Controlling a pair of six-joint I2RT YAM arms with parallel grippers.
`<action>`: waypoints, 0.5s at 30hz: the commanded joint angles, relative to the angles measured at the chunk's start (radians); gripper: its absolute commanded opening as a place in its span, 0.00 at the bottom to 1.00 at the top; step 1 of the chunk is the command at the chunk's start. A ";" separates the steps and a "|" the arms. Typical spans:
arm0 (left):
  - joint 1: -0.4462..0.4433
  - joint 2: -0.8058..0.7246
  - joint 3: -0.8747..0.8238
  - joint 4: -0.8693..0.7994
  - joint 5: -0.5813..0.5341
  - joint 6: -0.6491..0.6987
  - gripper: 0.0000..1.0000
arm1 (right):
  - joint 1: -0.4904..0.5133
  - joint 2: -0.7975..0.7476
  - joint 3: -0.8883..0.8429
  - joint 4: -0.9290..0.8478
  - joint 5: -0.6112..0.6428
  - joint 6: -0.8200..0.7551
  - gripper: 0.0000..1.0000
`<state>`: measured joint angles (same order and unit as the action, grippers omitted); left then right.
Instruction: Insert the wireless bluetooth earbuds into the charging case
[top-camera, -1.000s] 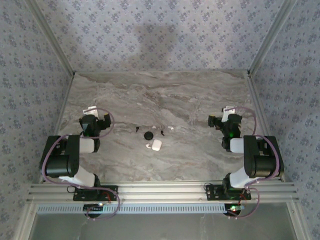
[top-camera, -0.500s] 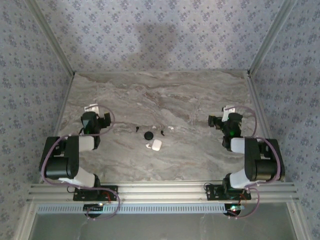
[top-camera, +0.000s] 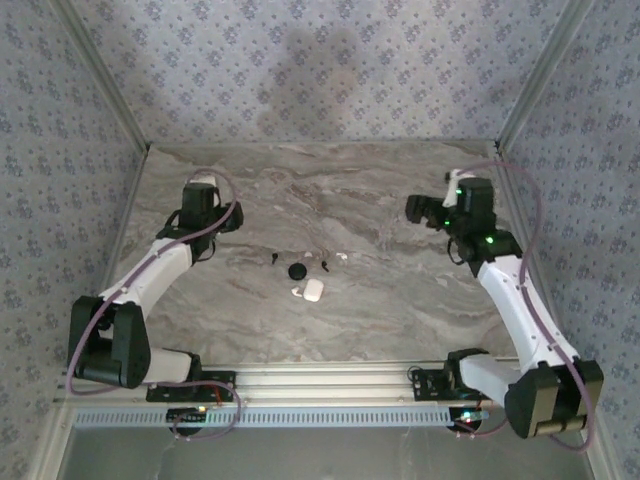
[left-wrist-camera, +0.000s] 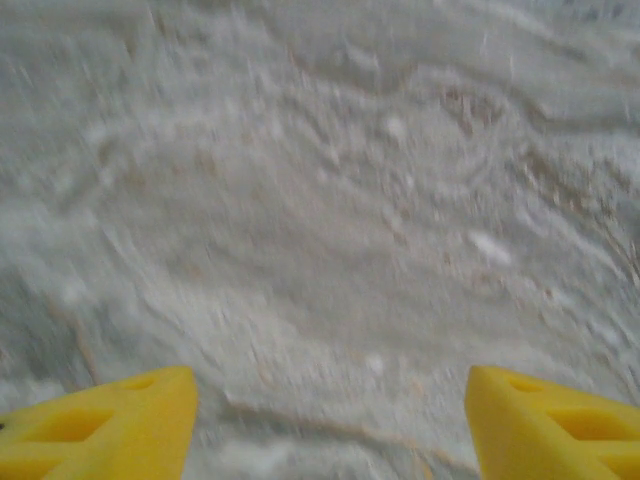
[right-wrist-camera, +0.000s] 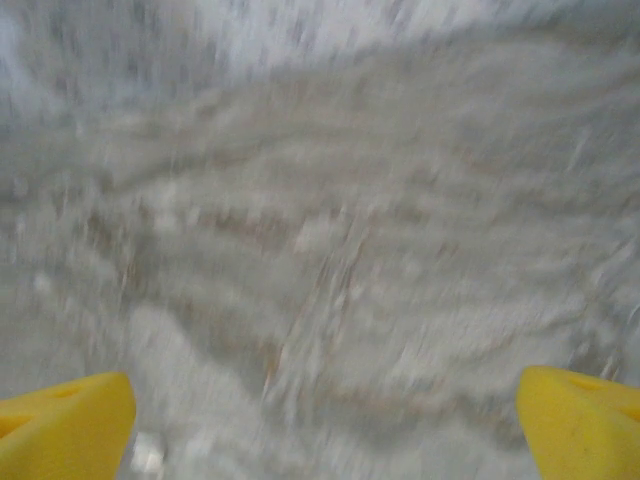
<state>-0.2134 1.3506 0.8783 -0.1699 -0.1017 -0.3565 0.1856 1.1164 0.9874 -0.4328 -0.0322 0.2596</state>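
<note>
Grey marble-patterned tabletop (top-camera: 400, 300). Small white rounded charging case (top-camera: 313, 290) at its centre, with tiny black and white stemmed earbuds (top-camera: 326, 265) scattered near it. Both the left gripper (left-wrist-camera: 330, 400) and right gripper (right-wrist-camera: 325, 410) have yellow fingers apart, empty, well apart from these.

Grey marbled table (top-camera: 420, 310), mid-surface: round black case (top-camera: 297, 271), white case (top-camera: 313, 290), black earbuds (top-camera: 273, 259), white earbuds (top-camera: 342, 256) close around.

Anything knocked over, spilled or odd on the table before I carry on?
Nothing stands out. Black earbuds and white earbuds lie loose on the marble table beside a round black case and a white case. The left tool and right tool are open and empty, away from them.
</note>
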 joint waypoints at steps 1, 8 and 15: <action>-0.017 0.011 0.034 -0.210 0.123 -0.199 0.69 | 0.148 0.094 0.086 -0.416 0.062 0.093 1.00; -0.073 0.024 0.017 -0.290 0.160 -0.332 0.68 | 0.375 0.296 0.197 -0.524 -0.046 0.350 0.91; -0.054 0.065 0.048 -0.380 0.142 -0.300 0.68 | 0.485 0.492 0.306 -0.473 -0.170 0.580 0.73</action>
<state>-0.2821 1.4017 0.8909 -0.4755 0.0372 -0.6487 0.6338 1.5570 1.2407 -0.8753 -0.1558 0.6884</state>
